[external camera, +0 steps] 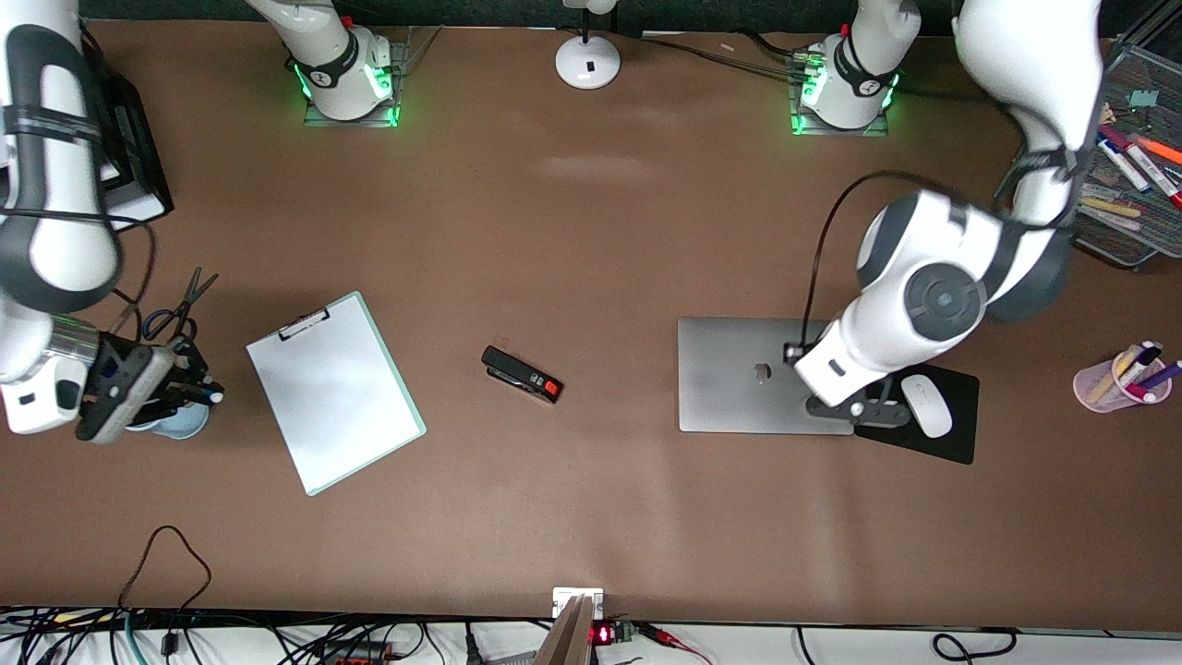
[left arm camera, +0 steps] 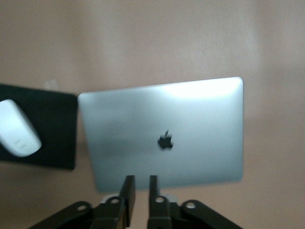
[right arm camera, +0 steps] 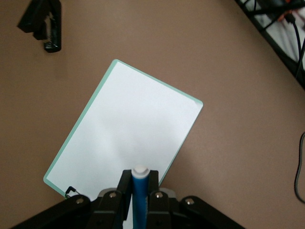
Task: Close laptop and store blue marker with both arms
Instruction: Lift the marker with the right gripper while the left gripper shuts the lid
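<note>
Right gripper (right arm camera: 138, 191): clamped on blue marker (right arm camera: 138, 198), over a pale cup (external camera: 180, 423); lower it straight in. Left gripper (left arm camera: 139, 191): slightly parted, over the closed laptop (external camera: 753, 374); lift it clear.

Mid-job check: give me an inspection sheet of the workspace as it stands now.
Surface: brown table, flat.
Job's things: laptop closed, lid down; blue marker in right gripper.
Clutter: clipboard, stapler, scissors, mouse on mouse pad, pink cup of markers, wire tray.
Grippers: left gripper over the laptop's edge, fingers slightly apart, holding nothing; right gripper shut on the blue marker, over a pale blue cup.
Cables: bundle along the table edge nearest the camera.
Surroundings: lamp base between the arm bases.
</note>
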`<state>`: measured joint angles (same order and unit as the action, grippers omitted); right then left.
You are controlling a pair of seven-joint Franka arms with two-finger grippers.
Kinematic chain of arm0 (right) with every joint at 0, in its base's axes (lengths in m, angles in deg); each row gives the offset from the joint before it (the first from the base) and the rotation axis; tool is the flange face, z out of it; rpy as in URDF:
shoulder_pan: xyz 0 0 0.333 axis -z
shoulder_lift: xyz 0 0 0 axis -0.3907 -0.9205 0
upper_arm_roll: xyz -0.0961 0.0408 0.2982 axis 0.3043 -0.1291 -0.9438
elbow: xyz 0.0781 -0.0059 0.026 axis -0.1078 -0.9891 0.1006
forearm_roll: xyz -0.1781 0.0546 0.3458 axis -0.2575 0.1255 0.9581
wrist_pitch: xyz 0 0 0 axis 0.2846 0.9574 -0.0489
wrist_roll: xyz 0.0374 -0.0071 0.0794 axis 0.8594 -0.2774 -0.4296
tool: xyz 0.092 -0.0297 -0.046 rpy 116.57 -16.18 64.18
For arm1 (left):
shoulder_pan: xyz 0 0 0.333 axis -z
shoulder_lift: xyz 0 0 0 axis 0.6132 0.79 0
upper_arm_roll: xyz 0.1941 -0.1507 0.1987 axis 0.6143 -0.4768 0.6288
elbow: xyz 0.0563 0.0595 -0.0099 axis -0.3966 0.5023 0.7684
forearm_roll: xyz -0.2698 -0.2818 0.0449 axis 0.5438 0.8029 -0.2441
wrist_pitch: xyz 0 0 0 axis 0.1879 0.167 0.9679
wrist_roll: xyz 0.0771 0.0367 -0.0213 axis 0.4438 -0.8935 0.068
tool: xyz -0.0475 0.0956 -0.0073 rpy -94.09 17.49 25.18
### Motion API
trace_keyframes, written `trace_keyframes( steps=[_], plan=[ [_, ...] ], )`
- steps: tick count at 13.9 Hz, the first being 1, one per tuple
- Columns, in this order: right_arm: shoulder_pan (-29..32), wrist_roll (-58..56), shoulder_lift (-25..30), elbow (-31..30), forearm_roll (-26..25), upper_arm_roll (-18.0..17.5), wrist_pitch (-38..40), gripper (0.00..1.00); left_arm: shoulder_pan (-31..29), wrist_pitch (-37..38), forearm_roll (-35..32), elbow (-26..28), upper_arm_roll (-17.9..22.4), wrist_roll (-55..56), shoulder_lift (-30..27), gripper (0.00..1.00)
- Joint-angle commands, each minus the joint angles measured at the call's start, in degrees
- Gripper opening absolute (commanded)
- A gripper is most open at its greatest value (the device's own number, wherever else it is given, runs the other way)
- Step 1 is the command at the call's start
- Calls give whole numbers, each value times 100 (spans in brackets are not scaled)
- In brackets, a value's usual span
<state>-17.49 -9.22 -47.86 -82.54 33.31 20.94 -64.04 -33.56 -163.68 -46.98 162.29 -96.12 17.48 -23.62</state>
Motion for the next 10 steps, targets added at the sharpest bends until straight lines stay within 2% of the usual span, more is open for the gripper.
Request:
trace_keyframes(
  steps=[1, 5, 6, 8, 10],
  plan=[
    [380, -1129, 70, 97, 526, -76, 316, 0, -39, 685, -164, -300, -8, -230, -227, 100],
    [942, -2641, 17, 185, 1317, -68, 825, 0, -74, 1607, -138, -985, 1, -590, -307, 100],
    [1057, -3019, 8, 194, 1458, -59, 879, 0, -91, 1662, -138, -1013, 1, -730, -316, 100],
    [1320, -3653, -70, 203, 1635, -59, 1002, 0, -100, 1636, -111, -926, 114, -1142, -525, 100],
    [1540, -4049, -114, 203, 1723, -67, 1125, 0, -100, 1592, -50, -541, 430, -1442, -946, 100]
  ],
)
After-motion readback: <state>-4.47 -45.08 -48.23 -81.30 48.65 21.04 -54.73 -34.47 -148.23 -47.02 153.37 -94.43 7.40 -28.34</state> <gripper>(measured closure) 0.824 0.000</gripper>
